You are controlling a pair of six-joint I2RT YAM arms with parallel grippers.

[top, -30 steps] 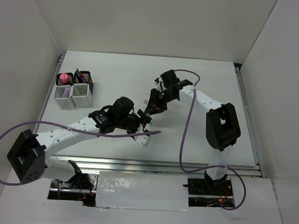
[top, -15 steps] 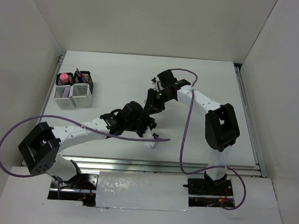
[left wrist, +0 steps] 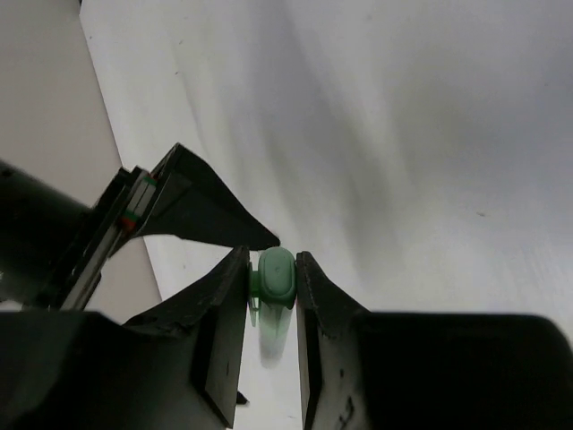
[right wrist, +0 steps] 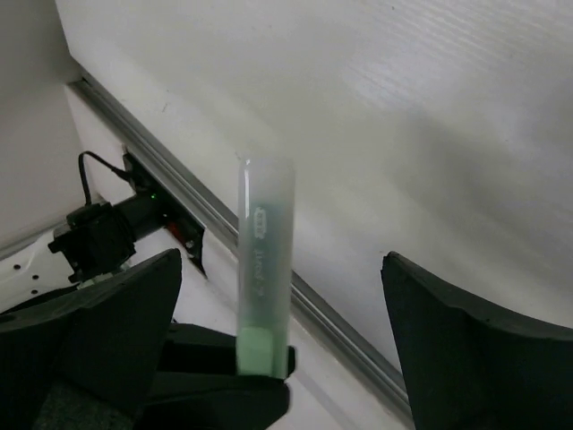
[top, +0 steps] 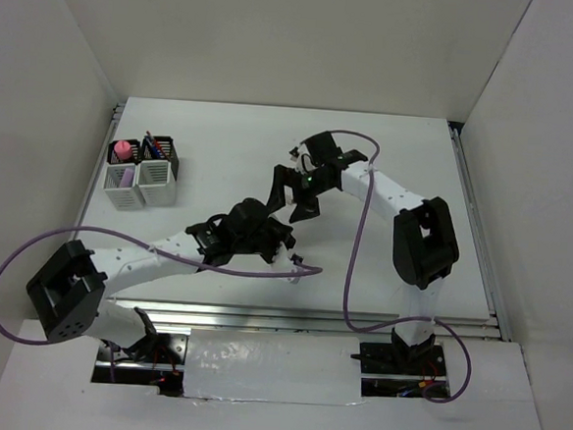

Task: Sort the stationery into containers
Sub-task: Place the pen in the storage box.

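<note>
The pale-green marker is in the air over the middle of the table, between the two arms. It is well apart from the containers, which stand at the far left.

The left gripper is closed on the marker, with one finger on each side of its rounded end. In the right wrist view the marker stands upright from this grip. The right gripper has its jaws wide open, one on each side of the barrel and not touching it.

I judge the marker to be light and stiff, a smooth plastic tube, not fragile but a little slippery. The hold is near one end, so the long free part could turn in the jaws when the arm moves fast. A hold nearer the middle of the barrel would be more secure. With this hold, I think a firm squeeze and a slow move to the bins are the safe way.
</note>
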